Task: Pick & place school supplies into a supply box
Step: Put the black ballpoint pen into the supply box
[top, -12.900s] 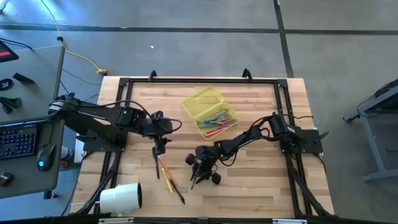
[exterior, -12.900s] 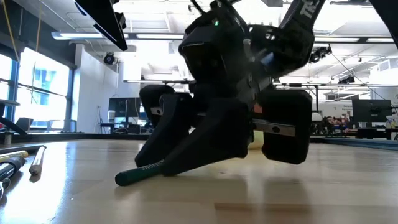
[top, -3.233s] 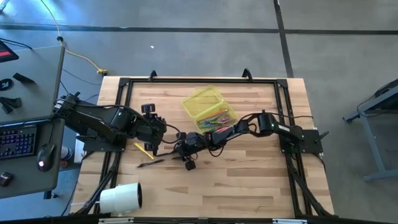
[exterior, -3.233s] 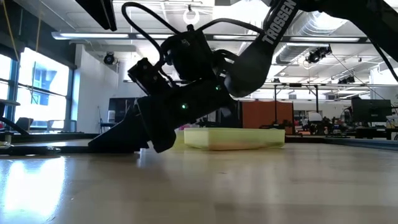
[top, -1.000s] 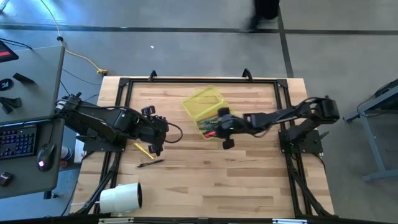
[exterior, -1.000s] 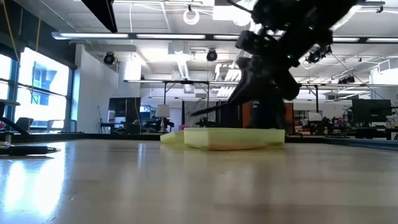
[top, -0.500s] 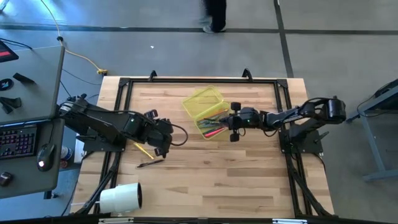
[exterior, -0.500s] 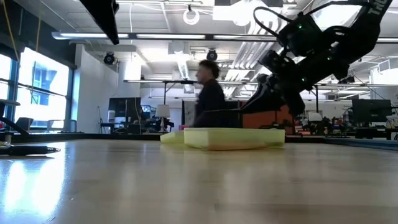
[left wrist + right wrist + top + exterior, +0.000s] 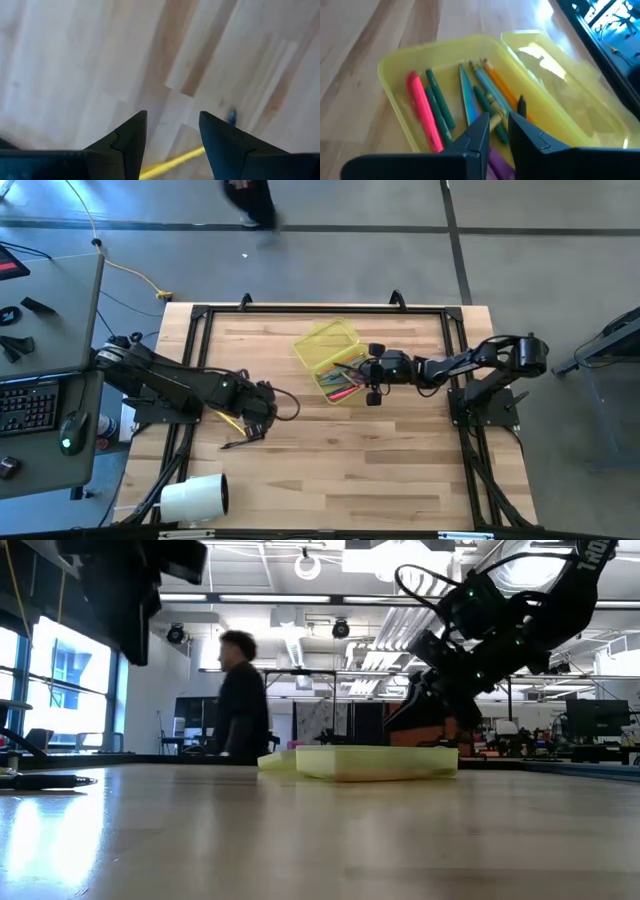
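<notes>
The yellow-green supply box [image 9: 347, 378] lies open at the table's middle, its lid [image 9: 325, 342] flat on the far side. It holds a pink marker [image 9: 422, 117], green pens [image 9: 440, 107], an orange pencil, a black pen [image 9: 521, 104] and a purple-handled thing [image 9: 496, 161]. My right gripper [image 9: 371, 372] hovers a little above the box, its fingers a narrow gap apart and empty [image 9: 498, 127]. My left gripper [image 9: 263, 416] is open well above the table, beside a yellow pencil [image 9: 232, 420], which shows between its fingers [image 9: 170, 162]. A black pen [image 9: 241, 444] lies flat nearer the front.
A big white roll [image 9: 195, 498] lies at the table's near left corner. A black frame [image 9: 200, 315] runs round the tabletop. A person [image 9: 240, 690] walks on the floor beyond the far edge. Bare wood lies in front of the box.
My right gripper has moved toward the table's far edge, to over the box, and is still moving. My left gripper has come down a little. The person behind the table has walked to the left.
</notes>
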Controlling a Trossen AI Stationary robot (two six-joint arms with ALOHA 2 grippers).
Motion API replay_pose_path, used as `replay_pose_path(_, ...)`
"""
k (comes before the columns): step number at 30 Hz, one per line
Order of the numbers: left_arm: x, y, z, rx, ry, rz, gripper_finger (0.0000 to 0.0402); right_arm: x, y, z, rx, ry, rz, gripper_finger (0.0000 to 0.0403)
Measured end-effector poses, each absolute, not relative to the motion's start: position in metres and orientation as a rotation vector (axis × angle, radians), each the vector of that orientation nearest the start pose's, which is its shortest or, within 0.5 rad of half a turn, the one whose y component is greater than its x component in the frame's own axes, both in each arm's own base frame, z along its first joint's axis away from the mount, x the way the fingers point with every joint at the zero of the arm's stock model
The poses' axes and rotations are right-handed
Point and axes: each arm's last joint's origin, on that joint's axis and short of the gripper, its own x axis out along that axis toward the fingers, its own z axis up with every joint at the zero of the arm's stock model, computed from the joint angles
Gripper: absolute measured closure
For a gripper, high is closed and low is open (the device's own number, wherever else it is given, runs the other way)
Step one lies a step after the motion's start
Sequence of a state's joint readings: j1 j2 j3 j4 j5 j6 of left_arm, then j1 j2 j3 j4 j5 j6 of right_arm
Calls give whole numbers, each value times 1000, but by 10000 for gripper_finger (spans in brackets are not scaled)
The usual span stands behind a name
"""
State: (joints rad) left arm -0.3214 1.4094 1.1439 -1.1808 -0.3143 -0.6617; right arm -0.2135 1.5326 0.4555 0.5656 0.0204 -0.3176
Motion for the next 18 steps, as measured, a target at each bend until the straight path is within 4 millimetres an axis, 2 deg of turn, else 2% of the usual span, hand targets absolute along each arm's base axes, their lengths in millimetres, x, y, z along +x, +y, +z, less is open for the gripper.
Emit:
replay_pose_path(4,232,-71,259,-224,1326,401,188,270,-49,147,-269,459,-103,347)
replay_pose_path(9,239,-76,257,-381,1316,370,188,294,-29,175,-286,326,33,347)
replay_pose_path(14,235,-76,254,-353,1389,346,188,308,-12,196,-322,252,58,347)
replay_pose_path(18,237,-77,251,-340,1394,346,188,310,-4,198,-363,244,87,347)
